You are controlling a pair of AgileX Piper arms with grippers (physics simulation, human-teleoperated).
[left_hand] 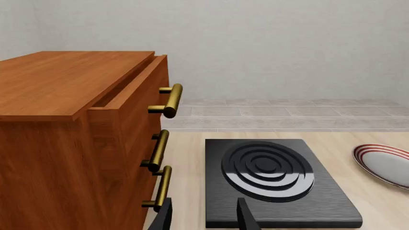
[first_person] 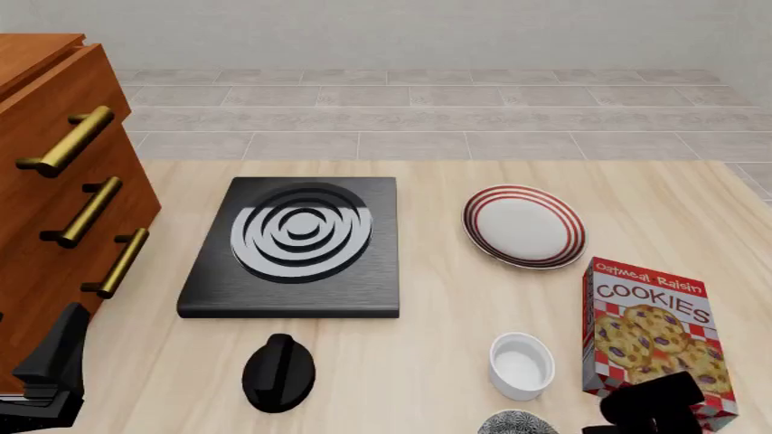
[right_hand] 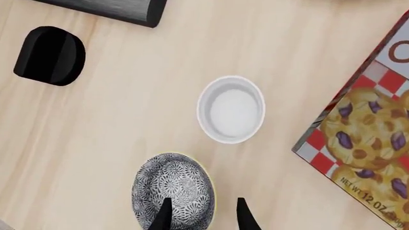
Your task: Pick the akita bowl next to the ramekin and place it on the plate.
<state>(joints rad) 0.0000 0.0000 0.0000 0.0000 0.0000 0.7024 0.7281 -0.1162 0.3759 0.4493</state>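
Observation:
The akita bowl [right_hand: 171, 189], speckled grey and white, sits on the table right beside the white ramekin [right_hand: 231, 109]. In the front view the akita bowl [first_person: 516, 423] is cut by the near edge, just in front of the ramekin [first_person: 522, 364]. My right gripper [right_hand: 203, 215] is open, one finger over the bowl's inside and the other outside its rim. The red-ringed plate [first_person: 522, 226] lies farther back, right of the stove. My left gripper [left_hand: 204, 218] is open and holds nothing, near the cabinet and facing the stove.
A black stove [first_person: 293, 246] lies mid-table, with a wooden drawer cabinet [first_person: 54, 181] to its left. A glossy black rounded object [first_person: 278, 372] sits in front of the stove. A cookies box [first_person: 657, 339] lies right of the ramekin, close to my right arm.

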